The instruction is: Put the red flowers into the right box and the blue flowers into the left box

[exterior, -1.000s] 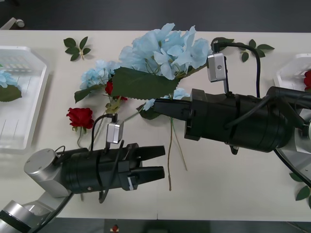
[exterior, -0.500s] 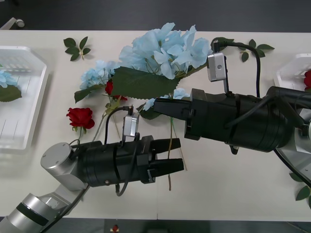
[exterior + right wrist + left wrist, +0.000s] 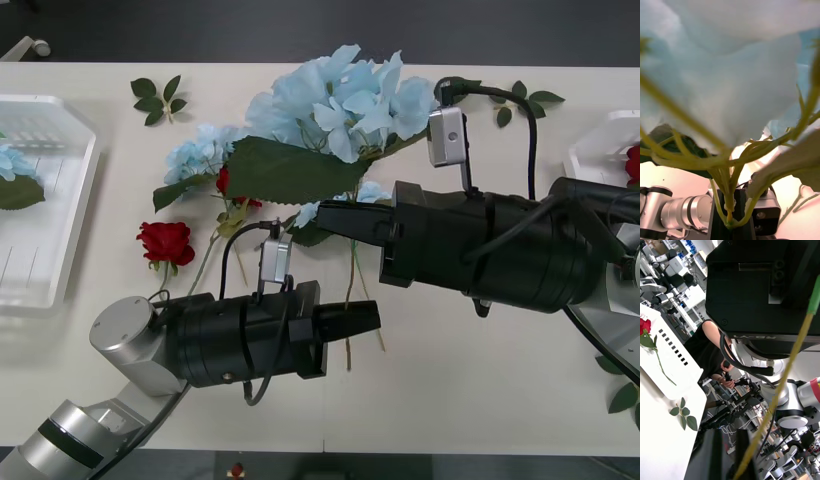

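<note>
The right claw (image 3: 335, 222) grips a big blue flower (image 3: 340, 95) high on its branching stem, lifting the bloom toward twelve o'clock over the counter (image 3: 480, 380). The left claw (image 3: 365, 320), at six o'clock of it, has its fingers drawn together on the dangling thin stem (image 3: 350, 300); I judge this to be a handover.

The risk lies in that stem: it is thin, smooth, wiry plastic, so it could slip or twist between the ribbed black fingers, and the top-heavy head of soft fabric petals would swing or drop. Its broad, stiff green leaf (image 3: 290, 170) overhangs the pile and could snag the smaller blue flowers (image 3: 200, 152) or drag a red rose (image 3: 165, 241) along.

The left box (image 3: 75, 190), a shallow white plastic bin at nine o'clock, already holds one blue cluster (image 3: 12, 160). The right box (image 3: 590, 150), at three o'clock, holds a rose (image 3: 633, 160).
</note>
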`<action>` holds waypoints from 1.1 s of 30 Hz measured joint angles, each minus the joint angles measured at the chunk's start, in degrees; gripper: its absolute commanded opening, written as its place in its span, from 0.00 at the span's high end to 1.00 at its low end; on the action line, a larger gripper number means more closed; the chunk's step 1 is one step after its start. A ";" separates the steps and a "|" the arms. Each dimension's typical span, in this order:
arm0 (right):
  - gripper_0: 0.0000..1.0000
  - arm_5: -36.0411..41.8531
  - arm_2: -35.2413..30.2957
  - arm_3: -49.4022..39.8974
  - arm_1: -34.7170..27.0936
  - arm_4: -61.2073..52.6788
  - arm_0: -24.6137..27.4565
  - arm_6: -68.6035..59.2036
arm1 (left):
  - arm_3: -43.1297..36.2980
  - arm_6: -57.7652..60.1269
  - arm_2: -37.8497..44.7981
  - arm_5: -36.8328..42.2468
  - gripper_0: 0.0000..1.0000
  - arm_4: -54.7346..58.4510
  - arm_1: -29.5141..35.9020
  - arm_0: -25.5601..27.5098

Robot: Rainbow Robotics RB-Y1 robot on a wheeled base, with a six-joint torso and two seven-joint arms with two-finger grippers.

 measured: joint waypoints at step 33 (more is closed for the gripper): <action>0.00 -0.44 0.02 0.17 0.03 1.07 -0.11 -2.19 | -0.03 -0.04 17.52 -2.08 1.00 9.84 20.44 -2.46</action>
